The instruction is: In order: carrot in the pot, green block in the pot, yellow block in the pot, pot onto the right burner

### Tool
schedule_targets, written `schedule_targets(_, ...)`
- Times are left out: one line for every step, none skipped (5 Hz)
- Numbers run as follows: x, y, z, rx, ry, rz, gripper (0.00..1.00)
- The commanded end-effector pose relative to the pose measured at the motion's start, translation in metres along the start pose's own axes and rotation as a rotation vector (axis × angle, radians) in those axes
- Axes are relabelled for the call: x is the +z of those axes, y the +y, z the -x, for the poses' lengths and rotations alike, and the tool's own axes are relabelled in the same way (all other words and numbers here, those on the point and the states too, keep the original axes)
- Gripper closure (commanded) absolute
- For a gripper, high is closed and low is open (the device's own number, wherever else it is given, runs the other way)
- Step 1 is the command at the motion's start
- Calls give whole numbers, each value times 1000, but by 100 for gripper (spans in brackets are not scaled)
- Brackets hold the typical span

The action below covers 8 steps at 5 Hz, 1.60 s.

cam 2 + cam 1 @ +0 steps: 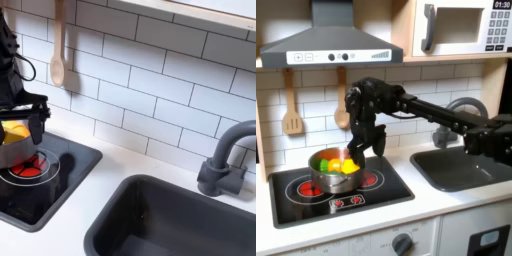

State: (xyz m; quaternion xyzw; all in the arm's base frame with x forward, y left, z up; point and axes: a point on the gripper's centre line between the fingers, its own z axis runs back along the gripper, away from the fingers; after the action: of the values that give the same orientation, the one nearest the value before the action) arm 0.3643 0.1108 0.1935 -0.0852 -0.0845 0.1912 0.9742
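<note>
The shiny steel pot [336, 178] sits between the two red burners of the black stove [296, 205], with the yellow block [348, 166], green block [324, 157] and carrot [335, 165] inside. The gripper [368, 143] hangs just right of it, jaws fully open, empty. Wooden spoons [292, 108] hang behind; the sink [471, 168] lies right.

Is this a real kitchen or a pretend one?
It looks like a toy play kitchen: a small stove with printed red burners, a microwave above, and a dark sink with a grey faucet. A robot arm works over the pot.
</note>
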Motion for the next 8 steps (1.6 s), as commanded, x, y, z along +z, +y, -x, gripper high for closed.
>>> schedule_targets(4,5,-12,8,-9,5,0)
schedule_targets(2,3,-21,4,-4,9,0)
schedule_targets(3,6,-26,13,-15,11,0)
schedule_targets(0,8,-25,17,-9,10,0)
schedule_targets(-1,6,-20,14,-8,9,0)
schedule_targets(-5,4,-18,10,0,16,0)
schedule_targets(-18,10,-17,18,30,12,0)
schedule_targets(-19,11,-18,18,33,10,0)
